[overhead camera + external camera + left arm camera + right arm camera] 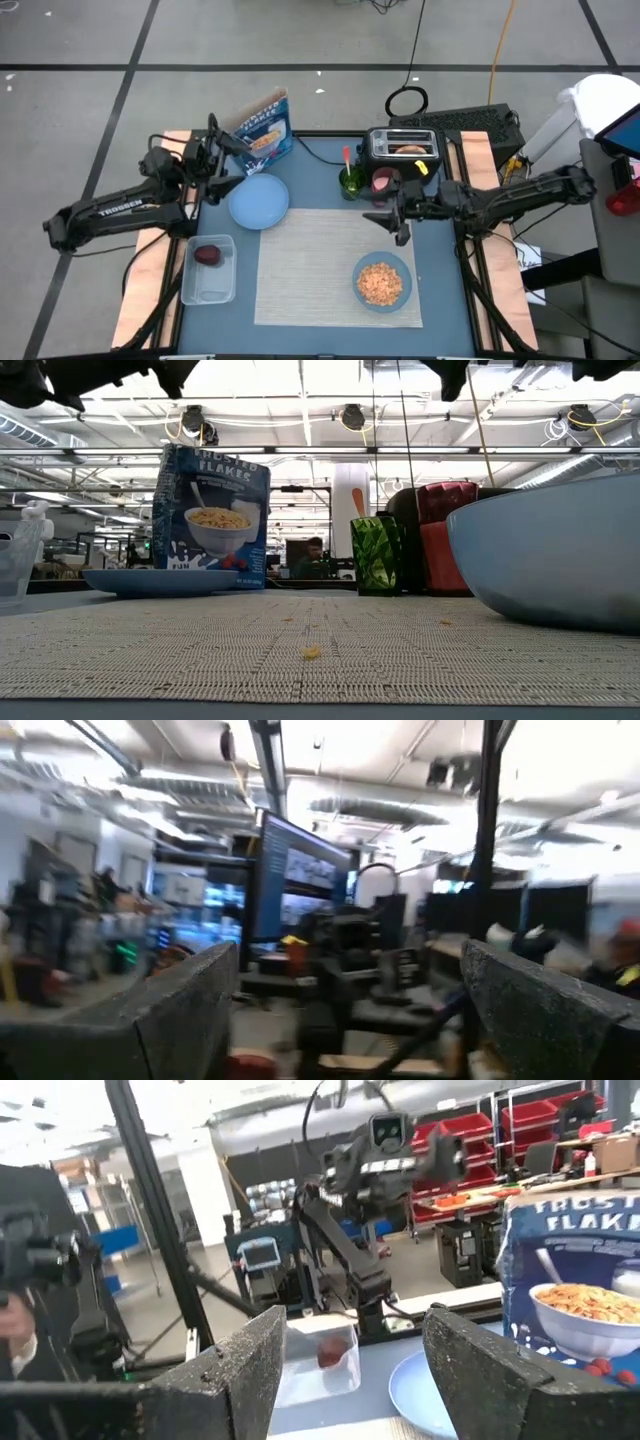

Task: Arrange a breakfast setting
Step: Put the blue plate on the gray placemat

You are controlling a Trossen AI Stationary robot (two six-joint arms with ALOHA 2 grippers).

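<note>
The beige placemat (320, 255) lies at the table's middle. The light-blue bowl (382, 282), holding cereal, sits on its near right corner. The light-blue plate (259, 201) lies off the mat by its far left corner. The dark-red fruit (208, 255) lies in a clear tub (207, 270) on the left. The orange-handled spoon (347, 158) stands in a green cup (351, 182). The bagel (410, 150) sits in the toaster (402, 146). My left gripper (240, 165) is open and empty above the plate's far left side. My right gripper (385, 215) is open and empty over the mat's far right edge.
A cereal box (265, 128) stands behind the plate. A red mug (385, 182) stands next to the green cup. In the right wrist view a person (20, 1310) shows beyond the table.
</note>
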